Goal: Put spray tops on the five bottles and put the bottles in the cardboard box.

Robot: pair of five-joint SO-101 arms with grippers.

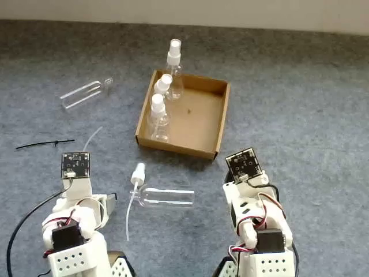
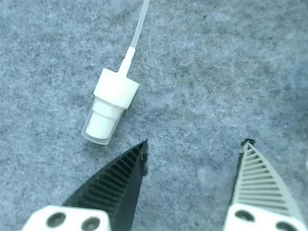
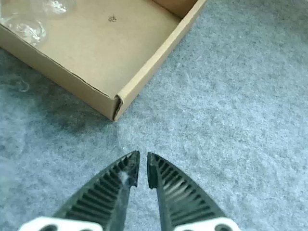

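Observation:
A white spray top (image 2: 109, 110) with a thin tube lies on the grey carpet just ahead of my left gripper (image 2: 196, 143), which is open and empty. From above, its tube (image 1: 92, 137) sticks out past the left arm's wrist board (image 1: 75, 164). A second spray top (image 1: 138, 173) lies beside a capless clear bottle (image 1: 167, 197) on its side. Another capless bottle (image 1: 85, 93) lies at the far left. Three capped bottles (image 1: 159, 112) stand along the left side of the cardboard box (image 1: 222, 118). My right gripper (image 3: 143, 156) is shut and empty, a little short of the box's near corner (image 3: 159, 53).
A black cable tie (image 1: 46, 143) lies on the carpet left of the left arm. The right arm's wrist board (image 1: 245, 164) sits just right of the box's near right corner. The box's right half holds nothing, and bare carpet stretches to the right of it.

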